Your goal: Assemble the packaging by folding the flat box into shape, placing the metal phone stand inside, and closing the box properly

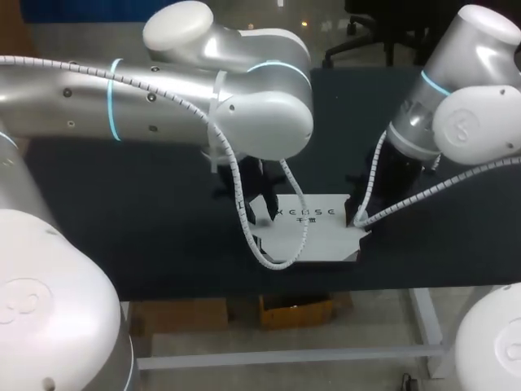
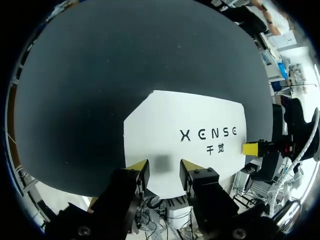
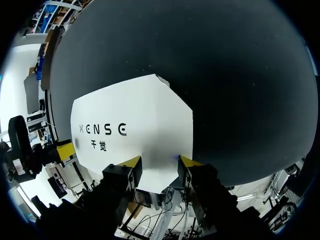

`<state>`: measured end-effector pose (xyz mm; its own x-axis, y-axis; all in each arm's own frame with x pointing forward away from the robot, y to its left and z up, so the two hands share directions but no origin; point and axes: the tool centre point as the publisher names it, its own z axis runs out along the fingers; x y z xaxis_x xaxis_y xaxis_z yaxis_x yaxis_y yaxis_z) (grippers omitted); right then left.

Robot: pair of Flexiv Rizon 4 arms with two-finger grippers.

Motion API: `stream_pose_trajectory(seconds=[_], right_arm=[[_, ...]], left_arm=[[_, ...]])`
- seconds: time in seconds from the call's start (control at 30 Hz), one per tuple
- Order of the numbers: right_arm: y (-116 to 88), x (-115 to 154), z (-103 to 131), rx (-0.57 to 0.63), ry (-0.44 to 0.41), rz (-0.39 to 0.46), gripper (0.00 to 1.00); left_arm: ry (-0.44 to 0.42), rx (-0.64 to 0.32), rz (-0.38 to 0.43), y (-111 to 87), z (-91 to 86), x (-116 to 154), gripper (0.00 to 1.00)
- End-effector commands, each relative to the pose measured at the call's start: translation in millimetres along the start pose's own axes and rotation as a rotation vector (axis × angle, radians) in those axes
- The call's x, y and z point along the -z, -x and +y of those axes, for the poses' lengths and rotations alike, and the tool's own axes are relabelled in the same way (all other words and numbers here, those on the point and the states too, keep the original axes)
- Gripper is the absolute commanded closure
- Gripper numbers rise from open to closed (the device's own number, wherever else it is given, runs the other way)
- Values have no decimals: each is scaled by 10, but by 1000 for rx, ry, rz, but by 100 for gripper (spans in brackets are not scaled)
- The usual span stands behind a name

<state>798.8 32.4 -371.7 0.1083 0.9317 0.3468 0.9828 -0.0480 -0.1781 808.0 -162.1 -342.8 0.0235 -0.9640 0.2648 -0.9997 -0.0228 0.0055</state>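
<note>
Left claw (image 2: 164, 167): apart, astride edge of flat white cardboard box (image 2: 200, 115);
Right claw (image 3: 160, 162): apart, astride its opposite edge

A dark, matte worktop (image 1: 122, 236) fills the space in front of me, its covering smooth and flat from edge to edge. Seen close, a few tiny pale specks dot the surface. Along the near side a pale metal frame (image 1: 285, 356) and one leg (image 1: 427, 326) carry it.

White box (image 1: 313, 232) between left tool (image 2: 164, 170) and right tool (image 3: 160, 164), open tabletop (image 1: 146, 236) beyond
</note>
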Motion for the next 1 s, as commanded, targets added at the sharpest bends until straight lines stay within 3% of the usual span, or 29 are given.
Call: stream_pose_trajectory(seconds=[0.03,0.43,1.0], right_arm=[[9,-11,-29,-1,14,-1,55],[12,-29,-53,-14,40,-1,56],[-6,-12,-65,12,84,8,54]], left_arm=[[-1,4,-14,-37,-12,-74,60],[26,30,-30,-7,-33,-107,64],[52,32,-62,54,-18,-111,61]])
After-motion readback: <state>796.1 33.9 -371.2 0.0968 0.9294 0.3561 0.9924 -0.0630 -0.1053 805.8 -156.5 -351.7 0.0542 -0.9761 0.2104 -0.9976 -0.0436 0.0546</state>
